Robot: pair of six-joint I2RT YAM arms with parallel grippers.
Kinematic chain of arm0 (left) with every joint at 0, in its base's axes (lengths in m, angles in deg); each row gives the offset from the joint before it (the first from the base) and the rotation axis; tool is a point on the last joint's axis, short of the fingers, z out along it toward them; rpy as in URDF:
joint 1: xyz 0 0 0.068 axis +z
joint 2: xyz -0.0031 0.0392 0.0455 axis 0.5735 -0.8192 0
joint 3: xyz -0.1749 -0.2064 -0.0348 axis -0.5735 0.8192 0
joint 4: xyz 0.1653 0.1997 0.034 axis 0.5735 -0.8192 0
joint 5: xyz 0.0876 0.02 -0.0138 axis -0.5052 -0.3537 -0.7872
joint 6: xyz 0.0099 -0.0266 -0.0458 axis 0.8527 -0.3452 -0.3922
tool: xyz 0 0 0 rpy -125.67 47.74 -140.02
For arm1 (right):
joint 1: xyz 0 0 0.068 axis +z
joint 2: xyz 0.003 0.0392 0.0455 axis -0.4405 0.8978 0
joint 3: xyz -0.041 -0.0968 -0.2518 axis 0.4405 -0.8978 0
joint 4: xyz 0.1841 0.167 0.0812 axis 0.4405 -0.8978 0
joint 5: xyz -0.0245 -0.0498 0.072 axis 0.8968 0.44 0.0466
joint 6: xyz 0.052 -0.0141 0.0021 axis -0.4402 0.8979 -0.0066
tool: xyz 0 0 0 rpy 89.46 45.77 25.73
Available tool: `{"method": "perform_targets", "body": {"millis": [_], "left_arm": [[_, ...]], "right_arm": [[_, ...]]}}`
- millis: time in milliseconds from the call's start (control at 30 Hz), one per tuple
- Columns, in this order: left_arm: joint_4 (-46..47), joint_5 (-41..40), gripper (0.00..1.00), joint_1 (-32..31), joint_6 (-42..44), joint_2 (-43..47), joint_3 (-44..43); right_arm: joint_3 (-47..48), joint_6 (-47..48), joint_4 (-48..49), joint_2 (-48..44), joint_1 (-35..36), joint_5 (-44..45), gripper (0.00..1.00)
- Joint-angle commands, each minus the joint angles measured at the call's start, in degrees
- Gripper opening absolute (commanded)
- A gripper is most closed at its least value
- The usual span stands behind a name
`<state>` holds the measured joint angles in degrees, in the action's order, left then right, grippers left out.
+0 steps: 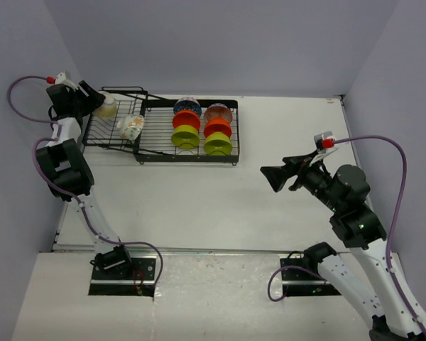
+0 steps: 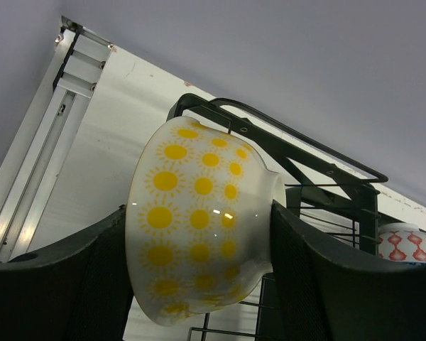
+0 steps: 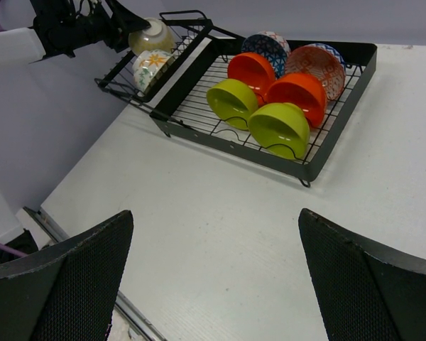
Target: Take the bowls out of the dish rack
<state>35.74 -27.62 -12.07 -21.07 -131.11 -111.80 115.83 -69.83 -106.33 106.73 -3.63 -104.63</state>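
Sun bowl [image 2: 192, 177]: cream with yellow suns, tilted on its side at the far left end of the rack [image 1: 192, 159], over the tilted basket section.
Hidden on sun bowl: inside not shown; flanks covered by the fingers [image 2: 78, 284] in the left wrist view; contact with the wires not determinable.
Floral bowl [image 1: 131, 126]: in the basket section, just beside the sun bowl; orange flowers with green leaves on white.
Flat section: two rows of three, on edge. Green bowls [image 1: 185, 136] nearest, orange bowls [image 1: 187, 119] behind, then blue-patterned bowl [image 1: 187, 105] and red-patterned bowl [image 1: 218, 111].
Cut off: only a sliver of the red-patterned bowl at the right edge of the left wrist view.
Left gripper [image 2: 199, 241]: jaws spread to bowl width, one finger pressed to each side of the sun bowl, pinching it.
Right gripper [image 3: 214, 213]: jaws spread wide, holding nothing, above the bare table [image 1: 199, 206], well apart from the rack; finger bases cut off by the frame.
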Motion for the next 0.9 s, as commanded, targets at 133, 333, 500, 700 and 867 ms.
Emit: {"method": "perform_targets", "body": {"millis": [133,333,500,700,867], "left_arm": [[-0.78,-0.04,0.48,-0.94,2.97,0.39,-4.11],[-3.59,-2.85,0.42,-2.88,6.22,1.44,-6.57],[-5.61,-4.61,0.39,-3.67,7.10,2.15,-7.10],[-6.32,-4.18,0.35,-4.28,7.10,1.97,-7.98],[-6.50,-4.26,0.33,-5.16,7.63,2.23,-8.24]], "right_arm": [[0.33,0.47,1.71,0.56,0.17,-1.87,0.99],[0.25,0.47,1.54,0.74,0.17,-1.96,0.99],[0.42,0.47,1.36,0.74,0.09,-2.05,0.99],[0.33,0.47,1.19,0.56,0.17,-1.61,0.99],[0.33,0.47,1.36,0.57,0.17,-1.69,0.99]]}}
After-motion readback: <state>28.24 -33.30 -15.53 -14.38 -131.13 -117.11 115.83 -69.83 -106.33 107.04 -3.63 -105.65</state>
